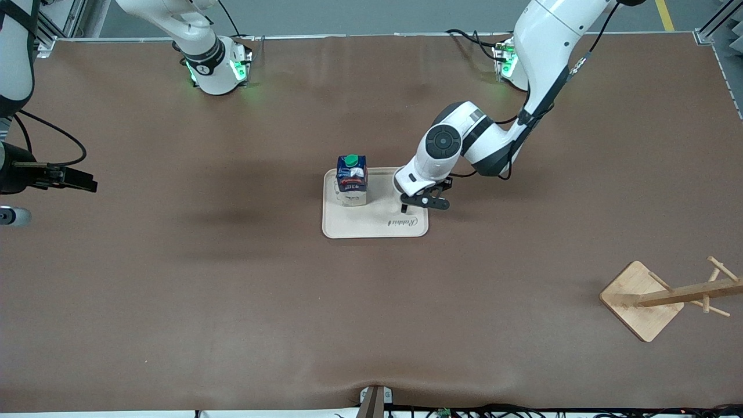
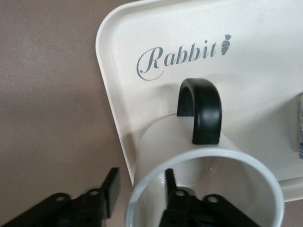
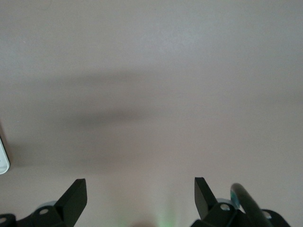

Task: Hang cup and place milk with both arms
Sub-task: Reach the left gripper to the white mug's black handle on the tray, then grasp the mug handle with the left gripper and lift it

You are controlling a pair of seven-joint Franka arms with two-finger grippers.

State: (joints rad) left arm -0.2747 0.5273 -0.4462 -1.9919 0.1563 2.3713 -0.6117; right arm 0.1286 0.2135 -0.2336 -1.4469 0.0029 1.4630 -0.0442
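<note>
Left wrist view: cup (image 2: 208, 189) wall between left claw (image 2: 139, 191) fingers.

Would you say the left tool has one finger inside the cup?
Yes: one finger of the left tool sits inside the cup, the other outside its wall.

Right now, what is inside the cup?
One finger of the left gripper reaches inside the cup; the other is outside the wall. The cup stands on the tray. Its floor is partly hidden.
</note>
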